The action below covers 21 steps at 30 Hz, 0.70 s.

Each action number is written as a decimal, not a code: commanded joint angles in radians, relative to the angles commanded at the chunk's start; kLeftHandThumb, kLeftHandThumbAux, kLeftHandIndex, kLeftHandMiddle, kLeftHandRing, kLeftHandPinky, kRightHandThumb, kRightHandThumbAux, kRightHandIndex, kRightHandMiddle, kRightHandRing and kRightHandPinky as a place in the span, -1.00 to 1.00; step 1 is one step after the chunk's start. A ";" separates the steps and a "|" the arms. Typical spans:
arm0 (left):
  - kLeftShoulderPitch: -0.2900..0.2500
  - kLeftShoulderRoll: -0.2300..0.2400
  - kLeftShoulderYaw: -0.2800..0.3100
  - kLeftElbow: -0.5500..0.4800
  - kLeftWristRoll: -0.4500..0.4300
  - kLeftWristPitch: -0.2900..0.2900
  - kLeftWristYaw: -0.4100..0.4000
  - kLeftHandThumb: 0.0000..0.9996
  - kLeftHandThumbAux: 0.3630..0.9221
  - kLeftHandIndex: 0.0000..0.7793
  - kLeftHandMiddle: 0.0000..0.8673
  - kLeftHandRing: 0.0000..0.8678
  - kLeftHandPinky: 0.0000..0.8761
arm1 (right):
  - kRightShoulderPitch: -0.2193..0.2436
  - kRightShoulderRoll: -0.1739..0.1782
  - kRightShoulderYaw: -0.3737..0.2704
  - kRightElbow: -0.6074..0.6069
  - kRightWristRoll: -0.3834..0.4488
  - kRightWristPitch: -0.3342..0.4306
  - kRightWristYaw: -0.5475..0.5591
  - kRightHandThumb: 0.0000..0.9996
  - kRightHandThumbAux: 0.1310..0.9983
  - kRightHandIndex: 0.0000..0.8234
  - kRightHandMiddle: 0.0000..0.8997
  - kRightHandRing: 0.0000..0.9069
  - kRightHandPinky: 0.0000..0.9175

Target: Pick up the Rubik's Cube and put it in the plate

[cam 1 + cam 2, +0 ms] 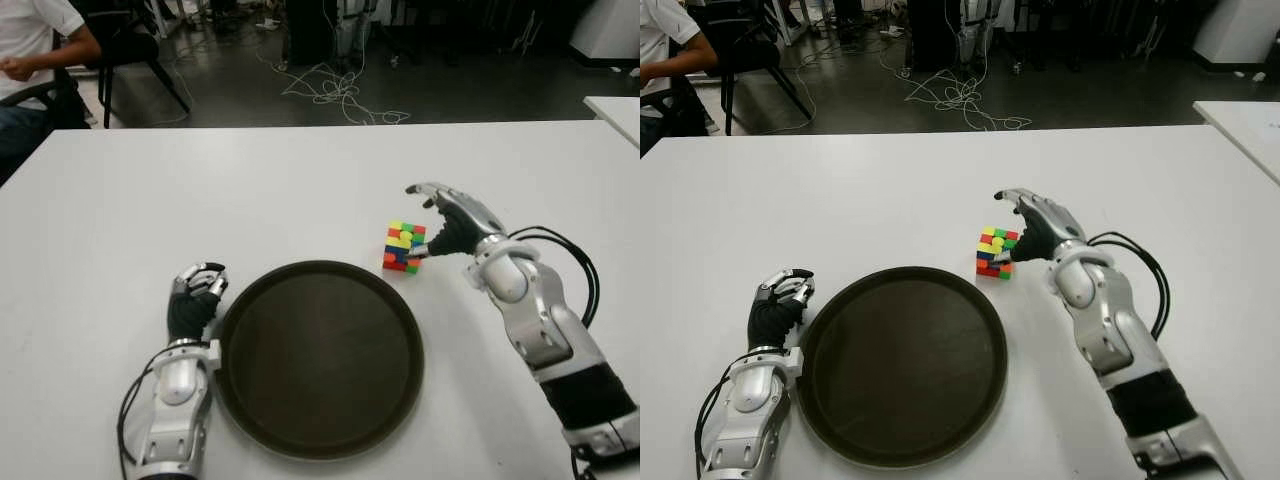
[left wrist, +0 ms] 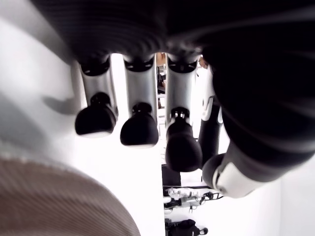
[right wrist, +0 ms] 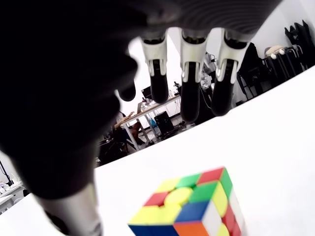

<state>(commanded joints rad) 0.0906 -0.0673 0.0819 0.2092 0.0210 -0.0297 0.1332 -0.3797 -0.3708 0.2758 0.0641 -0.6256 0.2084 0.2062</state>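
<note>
Right hand (image 1: 440, 215) open beside Rubik's Cube (image 1: 403, 246), plate (image 1: 320, 357) empty

Multicoloured Rubik's Cube (image 1: 404, 246), dark brown plate (image 1: 320, 358), white table (image 1: 200, 200).

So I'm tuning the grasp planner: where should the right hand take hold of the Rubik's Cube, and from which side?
Probably across two opposite flat side faces of the Rubik's Cube, coming from its right, where the open right hand hovers. It sits flat on the white table, clear of the plate.
</note>
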 joint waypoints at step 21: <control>-0.011 0.013 -0.001 0.028 0.000 -0.015 -0.007 0.42 0.22 0.14 0.87 0.90 0.86 | -0.065 -0.008 0.039 0.093 -0.020 -0.045 0.007 -1.00 0.86 -0.38 -0.50 -0.48 -0.46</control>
<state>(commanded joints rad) 0.0794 -0.0544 0.0811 0.2373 0.0213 -0.0449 0.1262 -0.4446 -0.3792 0.3149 0.1570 -0.6460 0.1638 0.2135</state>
